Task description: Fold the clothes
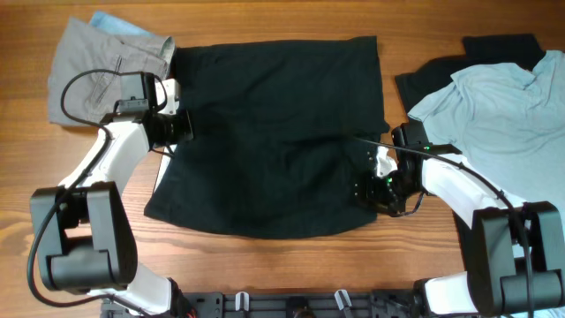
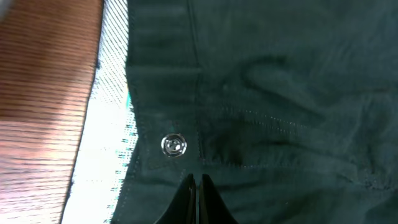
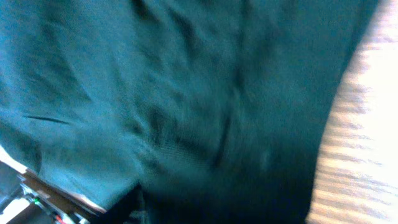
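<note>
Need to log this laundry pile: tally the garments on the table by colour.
Light blue: 2, the shirt and a scrap at the far-left corner
Black: 2, the spread garment and the piece under the shirt
Grey: 1, the rumpled garment
Total: 5

Overhead faces straight down; both wrist cameras sit close on the black garment (image 1: pixel 274 132).

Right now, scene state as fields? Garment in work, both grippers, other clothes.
in work: black shorts, spread flat, centre
left gripper: closed, at waistband beside snap button
right gripper: at shorts' near-right corner; jaw state unclear
left pile: grey garment over light blue one
right pile: pale blue T-shirt over black garment
</note>
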You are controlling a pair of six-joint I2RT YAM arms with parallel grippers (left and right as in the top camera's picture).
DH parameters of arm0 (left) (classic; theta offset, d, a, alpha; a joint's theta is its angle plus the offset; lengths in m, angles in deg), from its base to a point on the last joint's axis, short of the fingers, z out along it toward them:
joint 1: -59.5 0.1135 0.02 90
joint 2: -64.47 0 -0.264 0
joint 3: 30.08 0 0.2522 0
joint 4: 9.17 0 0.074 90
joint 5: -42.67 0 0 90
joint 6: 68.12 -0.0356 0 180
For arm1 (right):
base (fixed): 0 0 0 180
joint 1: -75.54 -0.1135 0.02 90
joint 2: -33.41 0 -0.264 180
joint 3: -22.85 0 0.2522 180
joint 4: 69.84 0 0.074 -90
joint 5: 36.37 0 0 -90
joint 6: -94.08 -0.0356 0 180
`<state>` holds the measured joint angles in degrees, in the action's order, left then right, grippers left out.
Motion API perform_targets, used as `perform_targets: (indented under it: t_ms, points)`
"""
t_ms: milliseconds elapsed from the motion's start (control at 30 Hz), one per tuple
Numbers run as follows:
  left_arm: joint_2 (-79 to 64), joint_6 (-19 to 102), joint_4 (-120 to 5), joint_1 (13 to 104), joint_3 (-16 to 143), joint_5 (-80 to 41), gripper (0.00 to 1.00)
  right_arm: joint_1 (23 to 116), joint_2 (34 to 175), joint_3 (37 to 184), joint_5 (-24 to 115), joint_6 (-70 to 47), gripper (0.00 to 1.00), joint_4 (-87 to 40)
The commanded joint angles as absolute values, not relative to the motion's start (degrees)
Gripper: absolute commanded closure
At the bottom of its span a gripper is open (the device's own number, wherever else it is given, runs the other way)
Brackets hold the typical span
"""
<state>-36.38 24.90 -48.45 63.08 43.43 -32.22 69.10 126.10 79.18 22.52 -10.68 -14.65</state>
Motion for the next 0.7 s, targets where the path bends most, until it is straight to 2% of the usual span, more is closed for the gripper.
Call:
perform_targets:
  t_ms: [0,167,267,300,333,400,433,467,667]
  points:
    - [-39.47,23.55,-48.45,61.5,43.69,-31.11,0.96,70.09,125.6,83.99,20.99,-8.3,0.96,-10.3]
    - [-40.56,23.57,-47.81,60.67,43.69,-31.3,0.96,71.11,124.35,100.62,31.9,-7.91,0.96,6.14]
    - [-40.56,23.59,-46.65,60.67,43.69,-31.3,0.96,71.09,124.37,106.13,35.85,-8.13,0.92,7.65]
    - [-40.56,23.59,-46.41,60.67,43.69,-31.28,0.96,71.09,124.37,106.72,36.77,-8.1,0.74,7.36]
    - [-40.56,23.61,-46.3,60.67,43.69,-31.3,0.96,71.14,124.39,106.66,37.93,-8.13,0.37,7.27]
    - [-40.56,23.61,-46.52,60.67,43.69,-31.3,0.94,71.27,124.81,106.17,41.89,-9.44,0.08,8.63]
    - [-40.56,23.59,-46.72,60.67,43.69,-31.3,0.92,71.35,124.98,105.82,44.01,-10.64,0.02,9.68]
    - [-40.56,23.59,-46.81,60.67,43.69,-31.3,0.88,71.46,124.98,105.15,45.84,-11.67,0.0,10.55]
    - [-40.56,23.59,-46.98,60.67,43.69,-31.3,0.72,73.89,124.98,98.85,47.35,-14.2,0.0,11.38]
